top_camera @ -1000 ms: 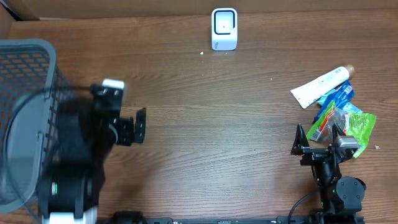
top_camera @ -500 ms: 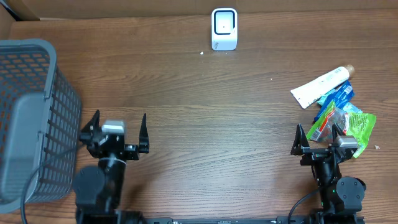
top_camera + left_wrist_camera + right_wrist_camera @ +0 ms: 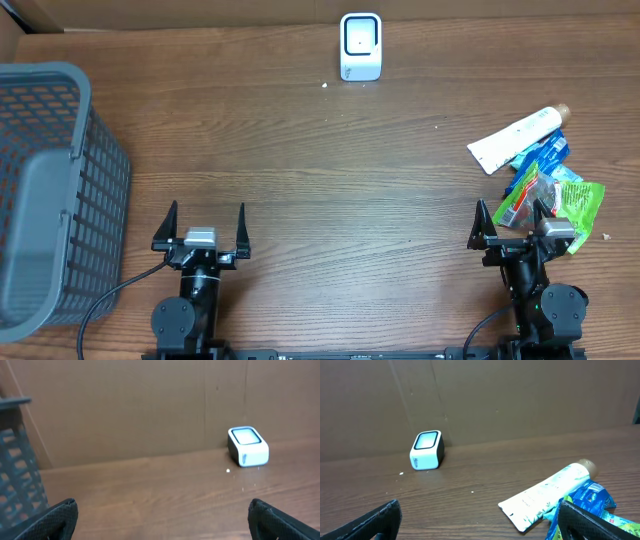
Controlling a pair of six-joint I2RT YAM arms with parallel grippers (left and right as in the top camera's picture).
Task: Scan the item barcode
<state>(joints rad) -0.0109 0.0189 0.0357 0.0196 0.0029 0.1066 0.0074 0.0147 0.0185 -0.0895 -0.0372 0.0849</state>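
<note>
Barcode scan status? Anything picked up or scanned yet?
Done: nothing visible. The tube and coloured packets lie piled at the table's right, apart from the scanner at the far edge.
In hand: nothing. The left gripper and right gripper both stand open and empty near the front edge.
Left: pick an item, probably with the right gripper, which is closest to the pile, then show its barcode to the scanner.

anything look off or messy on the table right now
Nothing looks spilled or damaged. The only untidy spot is the right side, where the white tube, blue packet and green packet lie in a loose heap at odd angles. The scanner stands upright at the back.
</note>
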